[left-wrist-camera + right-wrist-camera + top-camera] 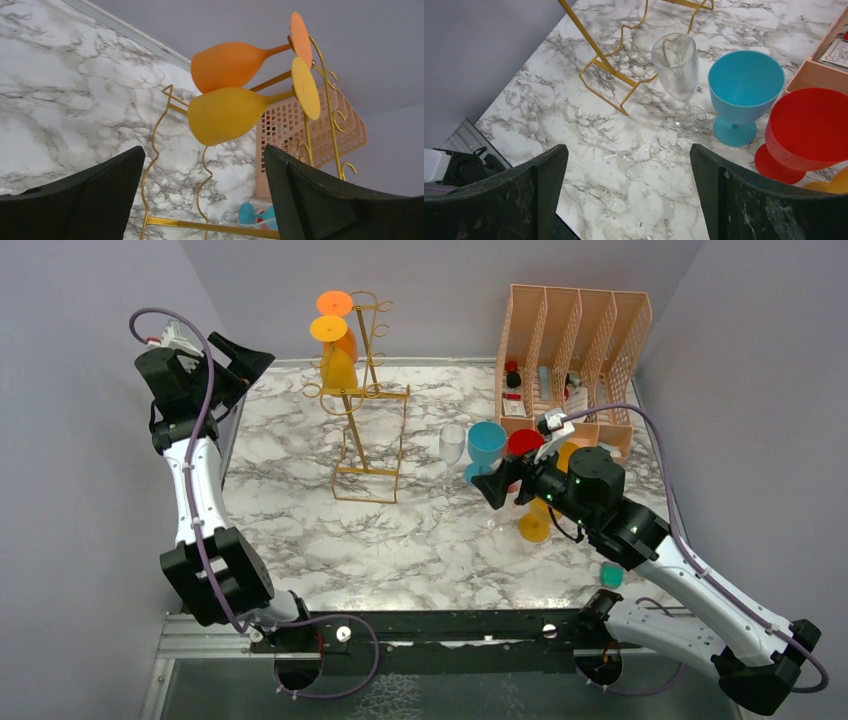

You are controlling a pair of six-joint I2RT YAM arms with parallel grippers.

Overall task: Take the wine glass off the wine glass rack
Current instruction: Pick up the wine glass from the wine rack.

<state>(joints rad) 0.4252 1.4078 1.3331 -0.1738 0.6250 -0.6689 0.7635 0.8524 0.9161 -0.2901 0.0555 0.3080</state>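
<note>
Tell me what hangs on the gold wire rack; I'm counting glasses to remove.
Two plastic glasses hang bowl-down on the gold wire rack: an orange wine glass and a yellow wine glass. From above, the yellow bowl partly covers the orange one.

Clear glass (675,67) stands between gold rack (583,32) and blue goblet (744,87); red goblet (809,127) beside.
</note>
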